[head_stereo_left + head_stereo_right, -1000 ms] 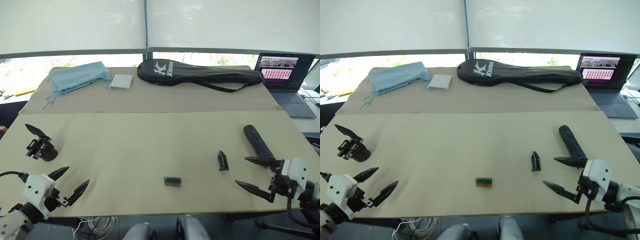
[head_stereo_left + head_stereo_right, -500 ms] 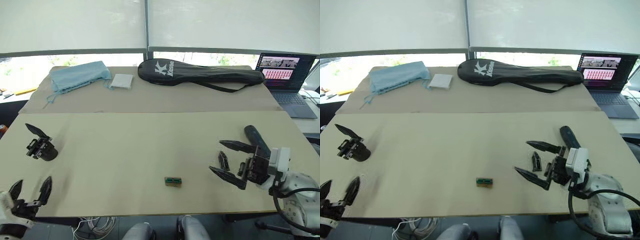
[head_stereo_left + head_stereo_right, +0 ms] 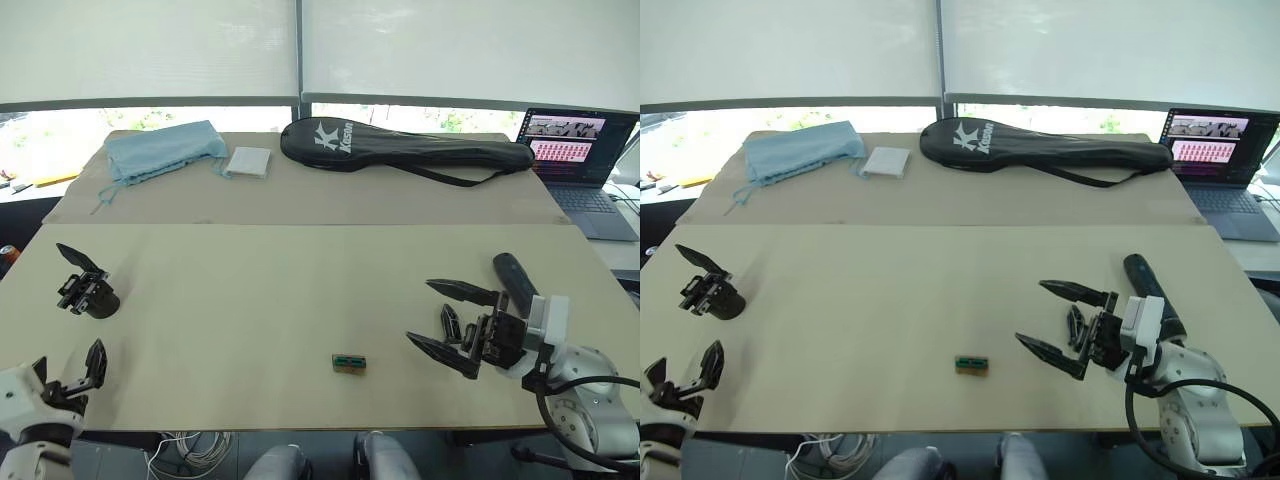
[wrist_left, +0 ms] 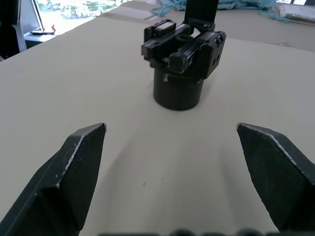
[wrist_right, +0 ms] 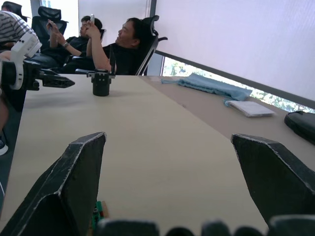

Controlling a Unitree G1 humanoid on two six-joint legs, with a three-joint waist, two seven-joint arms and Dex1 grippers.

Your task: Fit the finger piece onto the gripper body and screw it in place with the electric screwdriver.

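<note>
Here the right gripper [image 3: 447, 318] hovers with its fingers spread wide, the finger piece [image 3: 450, 322] lying on the table [image 3: 260, 300] between them and the electric screwdriver [image 3: 516, 283] just behind. The left gripper [image 4: 172, 167], also spread open, faces the gripper body [image 4: 181, 61], which stands upright ahead of its tips, untouched.
</note>
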